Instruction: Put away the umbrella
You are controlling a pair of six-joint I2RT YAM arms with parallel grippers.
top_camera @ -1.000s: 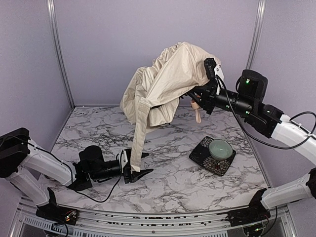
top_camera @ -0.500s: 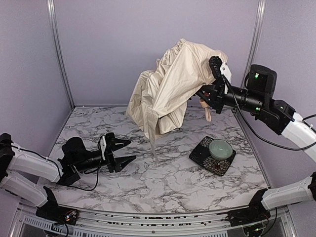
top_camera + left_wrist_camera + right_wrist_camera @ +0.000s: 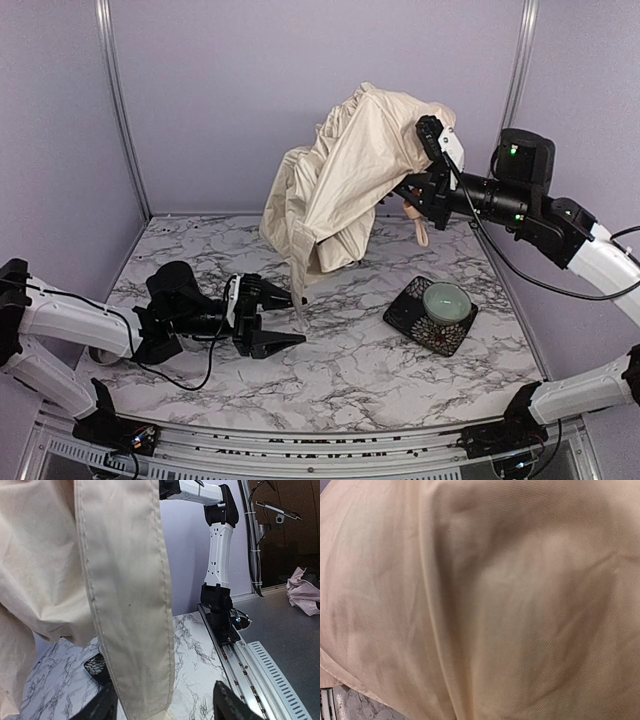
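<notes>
Left end effector (image 3: 296,320) was held well above the marble surface (image 3: 350,385) with its jaws spread wide, gripping nothing. In the left wrist view, one dark finger (image 3: 102,707) showed on each side of the umbrella's long cream strap (image 3: 130,605), which hung down between them. From above, the strap's (image 3: 298,285) lower end dangled just beside the spread fingertips; contact could not be told.

The umbrella (image 3: 345,180) was held aloft at the back of the cell, clear of the surface, its beige fabric bunched and draped over the right end effector (image 3: 412,192). Fabric (image 3: 480,600) filled the right wrist view and hid the fingers, but that end effector was clamped on the umbrella. A pale tan handle (image 3: 421,228) hung below it.

Near the right side, a pale green bowl (image 3: 447,300) sat on a dark square plate (image 3: 408,318).
</notes>
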